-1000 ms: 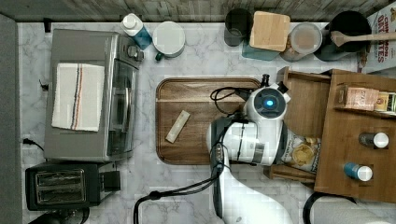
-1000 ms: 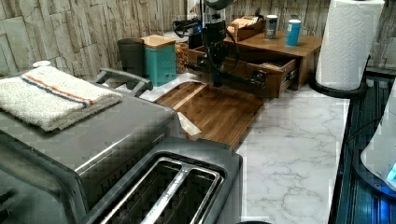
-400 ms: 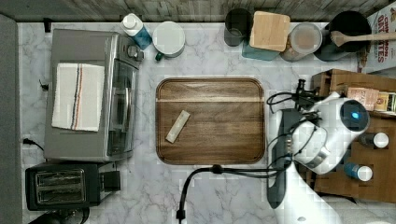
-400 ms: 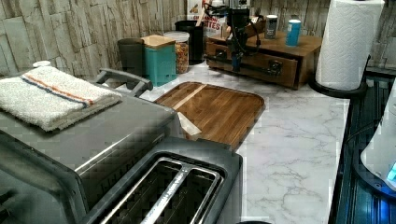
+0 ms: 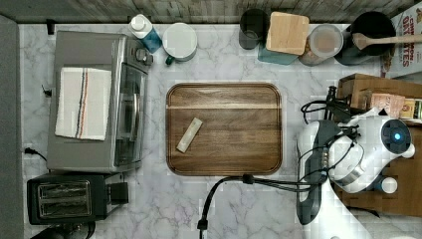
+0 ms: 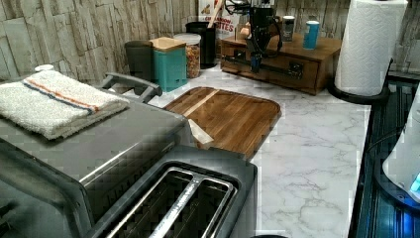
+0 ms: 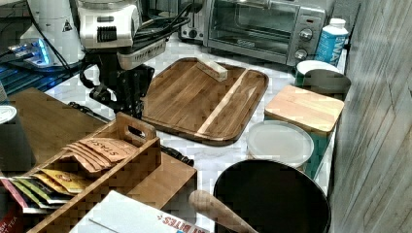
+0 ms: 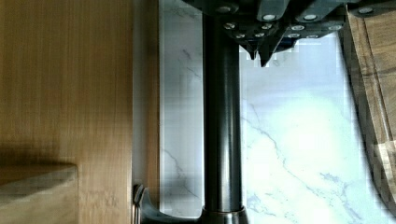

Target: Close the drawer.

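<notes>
Sitting pushed flush into its wooden cabinet (image 6: pixel 297 49) at the left view's far end, the drawer (image 6: pixel 270 65) is seen with its front closed and its dark bar handle (image 8: pixel 222 116) across the face. The gripper (image 6: pixel 256 58) is held just in front of that handle; in the wrist view its fingertips (image 8: pixel 268 55) are seen drawn close together with nothing gripped. Two small bottles (image 6: pixel 311 33) are stood on the cabinet top, a paper towel roll (image 6: pixel 369 44) just beside it. A wooden board (image 5: pixel 224 128) carrying a small block (image 5: pixel 189 134) is laid near on the marble counter (image 6: pixel 317 148).
</notes>
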Action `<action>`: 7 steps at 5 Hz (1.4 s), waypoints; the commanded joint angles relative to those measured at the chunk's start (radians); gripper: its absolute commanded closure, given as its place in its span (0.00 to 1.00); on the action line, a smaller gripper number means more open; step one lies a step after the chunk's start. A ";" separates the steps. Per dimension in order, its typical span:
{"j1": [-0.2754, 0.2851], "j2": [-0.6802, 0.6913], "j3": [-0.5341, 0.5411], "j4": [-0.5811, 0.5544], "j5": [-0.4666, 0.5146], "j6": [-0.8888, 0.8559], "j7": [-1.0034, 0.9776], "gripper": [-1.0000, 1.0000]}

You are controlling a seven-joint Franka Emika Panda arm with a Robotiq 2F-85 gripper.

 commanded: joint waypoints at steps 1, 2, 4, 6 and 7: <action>-0.078 -0.096 -0.076 0.044 -0.009 0.055 -0.039 1.00; -0.078 -0.095 -0.075 0.044 -0.009 0.055 -0.039 1.00; -0.077 -0.095 -0.076 0.044 -0.009 0.055 -0.039 1.00; -0.073 -0.095 -0.080 0.044 -0.007 0.055 -0.041 1.00; -0.072 -0.095 -0.081 0.044 -0.007 0.055 -0.040 1.00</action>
